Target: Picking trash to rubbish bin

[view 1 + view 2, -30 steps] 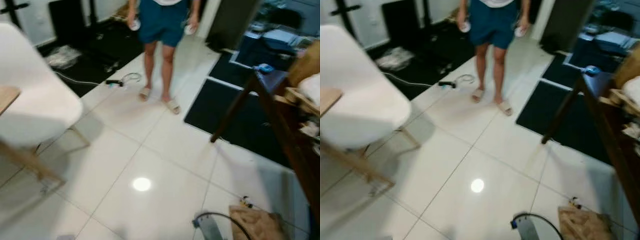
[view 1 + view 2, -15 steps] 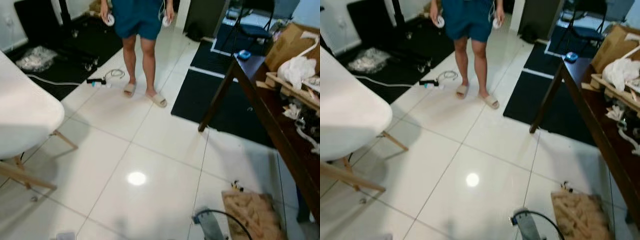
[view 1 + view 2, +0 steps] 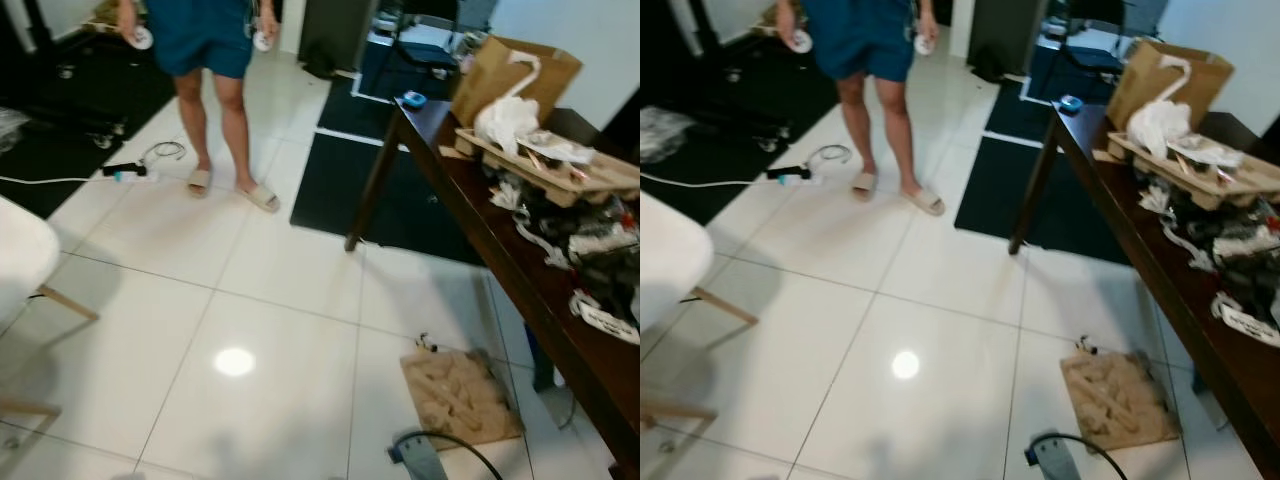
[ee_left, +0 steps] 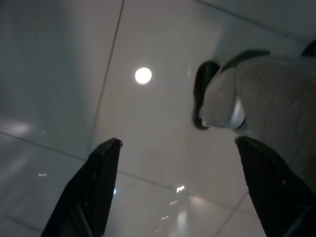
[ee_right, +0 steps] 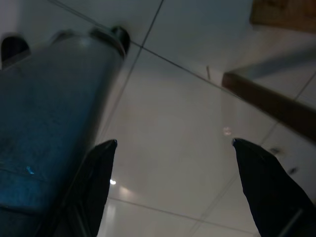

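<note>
I'm looking down across a glossy white tiled floor (image 3: pixel 270 290) with a ceiling light glaring off it. The trash I'm after looks to be that flattened piece of brown cardboard (image 3: pixel 458 394) lying on the tiles beside the dark wooden table (image 3: pixel 560 320), near the bottom right of my head view, just by a table leg. The table runs along my right and it's piled up: a brown paper bag (image 3: pixel 510 75), a white plastic bag (image 3: pixel 505 120), a flat slab of cardboard with bits on it (image 3: pixel 560 160), and a tangle of dark and white scraps further along.

A person (image 3: pixel 205 60) in blue shorts and sandals stands well ahead on my left, a small round white thing in each hand. A white cable (image 3: pixel 60 180) trails over the floor beside their feet. Dark mats (image 3: pixel 400 205) lie beyond the table's far leg. A white chair (image 3: pixel 25 270) with wooden legs pokes in at my left edge.

Left gripper (image 4: pixel 177 143) hangs over bare tile, its two black fingers spread wide with nothing between them; the robot's own pale foot sits just beyond. Right gripper (image 5: pixel 173 143) likewise, fingers wide apart over the floor, holding nothing, with a brown table leg crossing past it
</note>
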You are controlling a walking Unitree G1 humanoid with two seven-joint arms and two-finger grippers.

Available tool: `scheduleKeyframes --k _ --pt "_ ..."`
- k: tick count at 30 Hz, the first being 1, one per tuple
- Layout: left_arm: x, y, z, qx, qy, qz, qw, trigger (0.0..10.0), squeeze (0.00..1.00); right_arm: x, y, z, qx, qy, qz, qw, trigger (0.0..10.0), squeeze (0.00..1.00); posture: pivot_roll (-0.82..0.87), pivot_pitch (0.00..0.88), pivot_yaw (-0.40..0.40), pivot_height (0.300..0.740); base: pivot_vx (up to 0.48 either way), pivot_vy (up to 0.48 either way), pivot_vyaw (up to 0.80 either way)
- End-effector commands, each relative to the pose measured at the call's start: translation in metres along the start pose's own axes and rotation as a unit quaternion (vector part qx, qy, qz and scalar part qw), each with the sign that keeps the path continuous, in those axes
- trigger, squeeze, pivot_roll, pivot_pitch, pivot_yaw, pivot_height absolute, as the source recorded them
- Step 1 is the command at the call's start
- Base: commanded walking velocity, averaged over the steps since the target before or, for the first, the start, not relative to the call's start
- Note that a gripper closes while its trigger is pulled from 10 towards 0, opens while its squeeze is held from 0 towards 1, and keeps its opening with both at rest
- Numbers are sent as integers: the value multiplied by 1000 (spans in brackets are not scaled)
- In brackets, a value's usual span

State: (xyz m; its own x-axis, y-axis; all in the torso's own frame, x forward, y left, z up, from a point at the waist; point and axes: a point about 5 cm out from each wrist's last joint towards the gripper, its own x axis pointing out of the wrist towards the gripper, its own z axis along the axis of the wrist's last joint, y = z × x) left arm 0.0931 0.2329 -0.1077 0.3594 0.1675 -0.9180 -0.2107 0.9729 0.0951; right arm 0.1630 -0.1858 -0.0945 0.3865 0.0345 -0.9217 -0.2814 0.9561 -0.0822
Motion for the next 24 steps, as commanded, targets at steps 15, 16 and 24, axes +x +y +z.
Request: scheduleKeyframes --k 15,16,24 --pt "0 -6 -5 6 8 -8 1000 10000 0 0 5 -7 -6 17 17 1000 10000 0 224 99 -95 740 0 0 -800" --pt "0 -6 -5 4 8 -7 1000 10000 0 0 5 -7 -8 16 16 1000 10000 0 223 101 -95 740 0 0 -800" --pt "-1 -5 -7 -1 11 -5 1000 10000 0 0 4 -3 -6 11 15 1000 10000 0 230 97 -98 740 0 0 -800"
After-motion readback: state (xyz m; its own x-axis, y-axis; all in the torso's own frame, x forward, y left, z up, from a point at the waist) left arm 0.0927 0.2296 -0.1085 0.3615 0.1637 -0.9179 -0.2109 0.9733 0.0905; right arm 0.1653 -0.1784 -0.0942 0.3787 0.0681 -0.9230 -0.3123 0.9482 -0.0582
